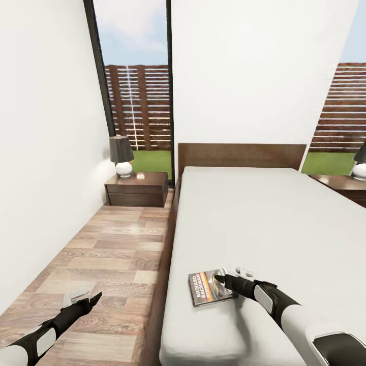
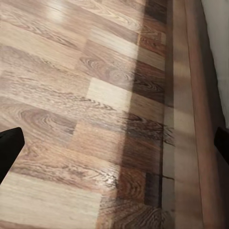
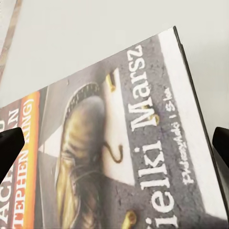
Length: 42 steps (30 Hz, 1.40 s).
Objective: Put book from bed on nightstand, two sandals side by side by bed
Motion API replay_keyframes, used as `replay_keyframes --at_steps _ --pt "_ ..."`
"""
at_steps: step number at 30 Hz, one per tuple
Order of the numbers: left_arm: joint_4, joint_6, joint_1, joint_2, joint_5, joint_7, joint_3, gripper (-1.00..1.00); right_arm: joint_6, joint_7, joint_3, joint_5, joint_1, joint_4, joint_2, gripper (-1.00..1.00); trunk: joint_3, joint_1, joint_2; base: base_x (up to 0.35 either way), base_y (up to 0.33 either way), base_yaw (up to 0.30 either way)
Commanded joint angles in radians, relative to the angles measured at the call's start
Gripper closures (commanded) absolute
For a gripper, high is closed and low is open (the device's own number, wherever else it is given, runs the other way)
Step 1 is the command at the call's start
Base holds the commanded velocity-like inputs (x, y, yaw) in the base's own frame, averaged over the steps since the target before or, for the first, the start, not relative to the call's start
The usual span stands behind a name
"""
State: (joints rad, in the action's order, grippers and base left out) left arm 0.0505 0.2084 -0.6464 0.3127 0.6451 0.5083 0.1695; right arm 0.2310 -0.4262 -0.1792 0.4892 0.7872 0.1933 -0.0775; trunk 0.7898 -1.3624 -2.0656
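Right gripper (image 1: pixel 219 279) spread wide directly over the book (image 1: pixel 212 287), which lies flat on the bed (image 1: pixel 264 218); contact unclear. Left gripper (image 1: pixel 90 299) hangs over the floor (image 2: pixel 86 95), fingers apart, nightstand (image 1: pixel 136 189) well ahead of it.

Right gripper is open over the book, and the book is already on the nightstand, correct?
Not quite. The right gripper is open over the book, but the book lies on the bed near its foot, not on the nightstand, which stands by the headboard with a lamp on it. The head view shows this.
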Motion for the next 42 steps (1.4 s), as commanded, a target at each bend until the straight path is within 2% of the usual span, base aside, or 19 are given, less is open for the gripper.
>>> replay_keyframes --at_steps 1,10,34,42 --pt "-0.001 0.005 -0.001 0.000 0.007 0.003 0.008 -1.00 0.010 0.000 -0.013 0.010 0.000 0.000 -0.001 -1.00 0.001 0.000 0.000 0.000 0.096 0.000" --pt "-0.001 0.005 -0.001 0.000 0.007 0.001 0.008 -1.00 0.010 0.001 -0.013 0.010 0.000 0.000 -0.001 -1.00 0.001 0.000 0.000 0.000 0.189 0.000" --pt "-0.001 0.005 -0.001 0.000 0.007 0.001 0.008 -1.00 0.010 0.001 -0.013 0.011 0.000 -0.001 -0.001 -1.00 0.001 0.000 0.000 0.000 0.009 0.000" --pt "-0.001 0.005 -0.001 0.000 0.007 0.003 0.008 -1.00 0.010 0.001 -0.013 0.011 0.000 -0.002 -0.001 -1.00 0.001 0.000 0.000 0.000 0.159 0.000"
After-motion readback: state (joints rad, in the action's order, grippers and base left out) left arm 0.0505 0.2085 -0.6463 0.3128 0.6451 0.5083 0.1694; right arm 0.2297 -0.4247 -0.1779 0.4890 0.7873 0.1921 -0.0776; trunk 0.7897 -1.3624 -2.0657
